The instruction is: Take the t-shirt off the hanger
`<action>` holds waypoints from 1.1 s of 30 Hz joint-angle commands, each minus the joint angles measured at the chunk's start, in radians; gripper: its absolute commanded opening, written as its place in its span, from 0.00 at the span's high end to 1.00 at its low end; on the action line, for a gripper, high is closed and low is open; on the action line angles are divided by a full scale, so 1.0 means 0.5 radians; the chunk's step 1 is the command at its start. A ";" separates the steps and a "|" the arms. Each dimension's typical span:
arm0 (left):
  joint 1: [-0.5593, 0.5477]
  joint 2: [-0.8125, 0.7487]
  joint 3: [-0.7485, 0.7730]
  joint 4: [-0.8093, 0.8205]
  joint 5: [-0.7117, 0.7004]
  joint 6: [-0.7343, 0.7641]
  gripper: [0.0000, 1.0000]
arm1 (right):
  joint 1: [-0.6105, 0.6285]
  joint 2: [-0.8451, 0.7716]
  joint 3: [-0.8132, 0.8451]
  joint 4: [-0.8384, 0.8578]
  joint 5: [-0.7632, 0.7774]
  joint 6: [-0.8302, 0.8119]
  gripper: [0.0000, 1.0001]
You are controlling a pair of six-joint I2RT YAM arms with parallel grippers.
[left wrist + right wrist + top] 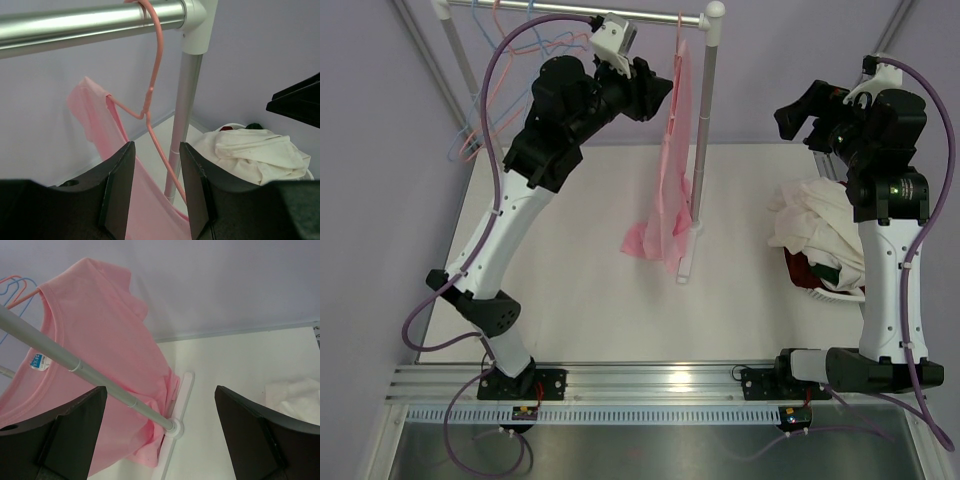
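At the near edge of the white table (pixel 570 300) we see both arms bolted to a metal rail. The left arm climbs far and rightward, and the left gripper (pixel 156 195) is level with the top of the garment, its fingers partly apart. The cloth and hanger wire show in the gap, but we cannot tell whether either is touched. The right arm stands nearly upright at the right edge. The right gripper (pixel 160 440) points left toward the rack with its fingers spread wide and nothing between them. Beside that arm lies a heap of crumpled white cloth (pixel 815 215) over something red. The pale pink t-shirt (pixel 670 170) hangs on a thin pink wire hanger (pixel 155 65). One shoulder is on the wire, the collar gapes, and the body drapes down against the grey upright post (pixel 705 130), its hem bunched on the table by the post's white foot (pixel 180 395). The hanger's hook sits at the right end of the horizontal silver bar (pixel 75 22), just beside the white corner joint. Bare tabletop lies left of and nearer than the shirt. At the far left, blue and pink spare hangers (pixel 485 90) hang from the same bar, well apart from the shirt.
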 commanded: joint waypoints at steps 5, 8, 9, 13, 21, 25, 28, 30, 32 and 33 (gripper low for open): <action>-0.043 0.062 0.112 0.068 0.014 0.017 0.55 | 0.028 -0.006 -0.002 -0.019 -0.019 -0.053 0.01; -0.065 0.114 0.130 0.068 -0.029 0.057 0.55 | 0.032 -0.016 -0.014 -0.022 -0.010 -0.068 0.00; -0.065 0.127 0.136 0.068 -0.033 0.057 0.55 | 0.032 -0.022 -0.017 -0.022 -0.007 -0.071 0.01; -0.065 0.179 0.151 0.071 -0.020 0.057 0.55 | 0.032 -0.022 -0.026 -0.025 0.003 -0.080 0.00; -0.080 0.210 0.127 0.068 -0.164 0.161 0.68 | 0.029 -0.043 -0.057 -0.006 0.015 -0.096 0.01; -0.098 0.207 0.115 0.071 -0.284 0.195 0.89 | 0.032 -0.049 -0.066 0.006 0.003 -0.093 0.01; -0.111 0.201 0.133 0.071 -0.342 0.195 0.94 | 0.028 -0.043 -0.073 0.009 0.000 -0.096 0.00; -0.132 0.182 0.136 0.114 -0.385 0.277 0.97 | 0.028 -0.037 -0.073 0.009 -0.007 -0.099 0.00; -0.147 0.158 0.136 0.145 -0.459 0.305 1.00 | 0.032 -0.031 -0.073 0.006 -0.007 -0.105 0.00; -0.156 0.148 0.136 0.175 -0.477 0.330 1.00 | 0.029 -0.031 -0.076 0.006 -0.010 -0.105 0.01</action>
